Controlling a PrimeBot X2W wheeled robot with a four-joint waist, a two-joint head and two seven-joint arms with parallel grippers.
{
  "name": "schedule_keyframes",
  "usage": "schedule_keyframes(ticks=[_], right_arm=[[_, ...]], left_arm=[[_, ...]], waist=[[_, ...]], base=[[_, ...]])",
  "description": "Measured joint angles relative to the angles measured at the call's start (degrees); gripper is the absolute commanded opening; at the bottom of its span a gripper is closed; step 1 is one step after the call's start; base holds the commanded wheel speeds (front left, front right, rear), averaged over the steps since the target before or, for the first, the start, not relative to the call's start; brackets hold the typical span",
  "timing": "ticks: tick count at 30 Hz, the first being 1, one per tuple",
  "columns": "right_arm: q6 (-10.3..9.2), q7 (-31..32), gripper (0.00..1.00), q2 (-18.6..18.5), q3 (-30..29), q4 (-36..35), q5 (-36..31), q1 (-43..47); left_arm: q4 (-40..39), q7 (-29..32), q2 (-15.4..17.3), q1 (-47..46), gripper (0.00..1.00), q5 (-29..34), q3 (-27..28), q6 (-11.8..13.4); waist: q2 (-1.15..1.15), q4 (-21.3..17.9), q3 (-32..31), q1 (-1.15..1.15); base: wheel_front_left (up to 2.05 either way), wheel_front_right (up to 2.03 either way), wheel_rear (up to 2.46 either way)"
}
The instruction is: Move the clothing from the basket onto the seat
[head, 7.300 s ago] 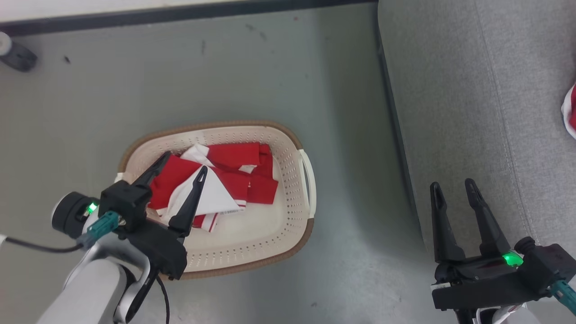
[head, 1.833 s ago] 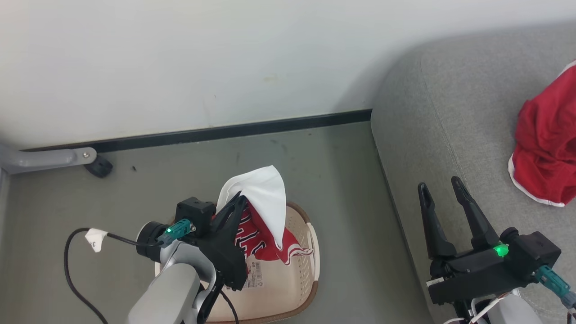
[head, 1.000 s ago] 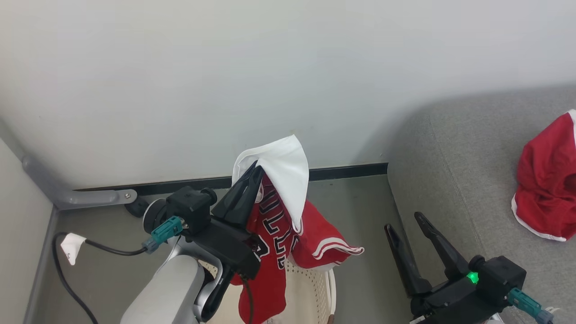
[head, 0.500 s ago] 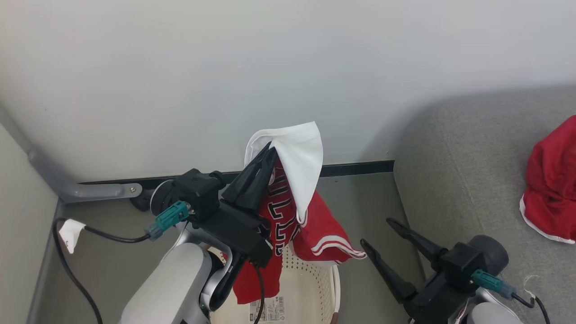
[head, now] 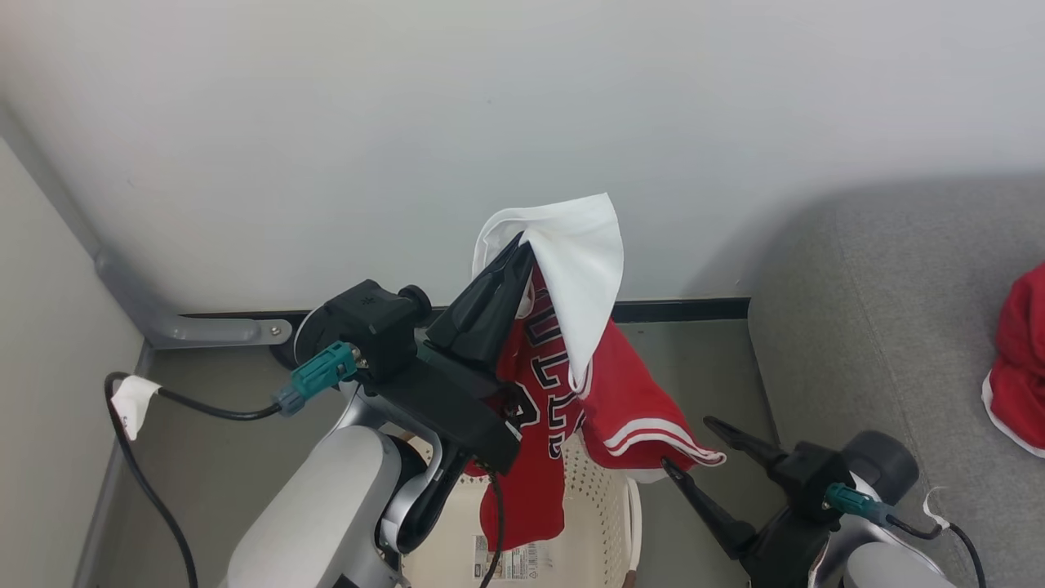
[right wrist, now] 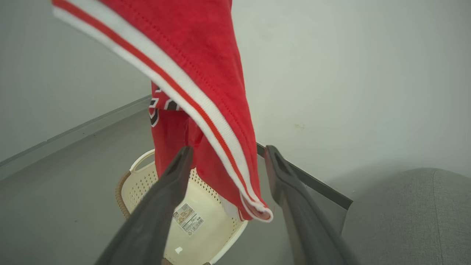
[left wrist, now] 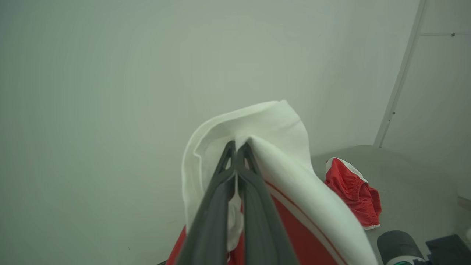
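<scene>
1. Pinching a white fold of the jersey (head: pixel 563 384), the left gripper (head: pixel 521 249) sat closed at centre frame, the cloth hanging free above the basket (head: pixel 604 498).
2. The right gripper (head: pixel 688 445), lower right, stood spread wide and empty (the striped hem dangled between its fingers, apparently untouched).
3. A second garment (head: pixel 1016 367) lay on the seat (head: pixel 865 327) at the right edge; the basket's visible floor looked bare, so I judged only this carry and drop remained.
4. Black lettering (head: pixel 545 336) on the jersey read roughly "ULL", the rest folded away; the basket's barcode label (right wrist: pixel 187 217) was too small to read.
</scene>
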Motion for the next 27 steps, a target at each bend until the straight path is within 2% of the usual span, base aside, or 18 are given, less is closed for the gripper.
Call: schedule_keyframes(ticks=[7,13,19,20,22,27], right_arm=[[0.00,-1.08,1.00,1.18,2.69,5.58,0.46,-2.48],[0.00,-2.33,1.00,4.85,4.70,9.79,2.10,-6.28],[0.00,-3.07,1.00,6.98,6.42,14.72,4.81,-8.47],[0.00,-3.13,0.95,7.27,6.51,15.23,5.31,-8.62],[0.00,-3.48,0.01,7.87,7.03,16.16,6.10,-8.87],[0.00,-4.13,0.00,9.64,6.59,17.63,9.55,-10.20]], left_arm=[[-1.78,1.24,-0.47,0.11,0.00,-0.22,-1.41,0.00],[-3.33,2.54,-0.59,0.41,0.00,-0.33,-2.72,0.00],[-5.48,3.92,-0.70,1.37,0.00,-0.57,-3.46,0.56],[-5.56,4.03,-0.66,1.49,0.00,-0.58,-3.47,0.57],[-6.01,4.52,-0.51,1.62,0.00,-0.66,-3.42,0.68],[-6.15,4.98,0.53,2.91,0.00,-0.83,-2.82,1.55]], waist=[[0.00,1.52,-0.70,0.00],[0.00,3.11,-1.57,0.00],[0.00,4.71,-1.89,0.00],[0.00,4.94,-1.86,0.00],[0.00,5.33,-1.73,0.00],[0.00,5.55,-1.43,0.00]], base=[[0.00,0.00,0.00],[0.00,0.00,0.00],[0.00,0.00,0.00],[0.00,0.00,0.00],[0.00,0.00,0.00],[0.00,0.00,0.00]])
